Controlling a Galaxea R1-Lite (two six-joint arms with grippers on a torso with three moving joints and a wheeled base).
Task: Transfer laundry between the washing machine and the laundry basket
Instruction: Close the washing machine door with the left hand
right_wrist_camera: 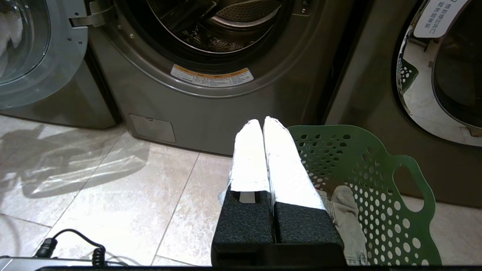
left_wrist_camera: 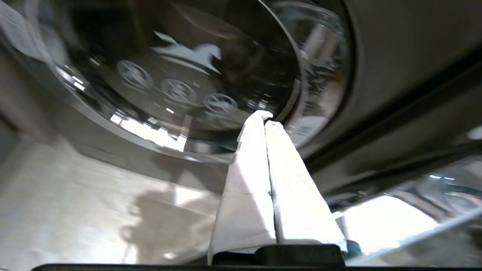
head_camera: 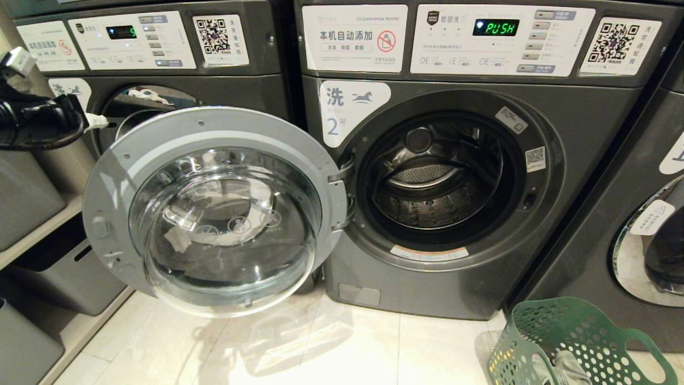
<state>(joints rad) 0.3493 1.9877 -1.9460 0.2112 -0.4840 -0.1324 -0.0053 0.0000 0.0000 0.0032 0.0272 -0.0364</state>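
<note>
We see the washer (head_camera: pixel 454 176) marked "2" at the centre of the head view, its door (head_camera: pixel 214 208) swung wide to nine o'clock, so the round glass faces us and partly covers the next machine (head_camera: pixel 155 64) behind it. The drum (head_camera: pixel 435 179) stands open and dark; we can make out no cloth inside it.

The basket (head_camera: pixel 577 342) sits on the floor tiles (head_camera: pixel 299 347) at about five o'clock from the washer, below the third machine (head_camera: pixel 646 235). A grey-olive cloth (head_camera: pixel 569 369) lies in it; the right wrist view shows the same cloth (right_wrist_camera: pixel 344 214) against the perforated wall of the basket (right_wrist_camera: pixel 376 180).

Our left gripper (head_camera: pixel 99 122) comes in from nine o'clock at the far edge of the head view, just above the door's rim. In the left wrist view its white fingers (left_wrist_camera: pixel 256 180) are pressed together with nothing between them, the tips pointing at the chrome ring of the door glass (left_wrist_camera: pixel 188 82).

Our right gripper (right_wrist_camera: pixel 262 122) hangs low over the floor at the basket's near rim, its fingers (right_wrist_camera: pixel 248 158) also pressed together and holding nothing. Grey bins (head_camera: pixel 32 198) stand on shelves at nine o'clock.
</note>
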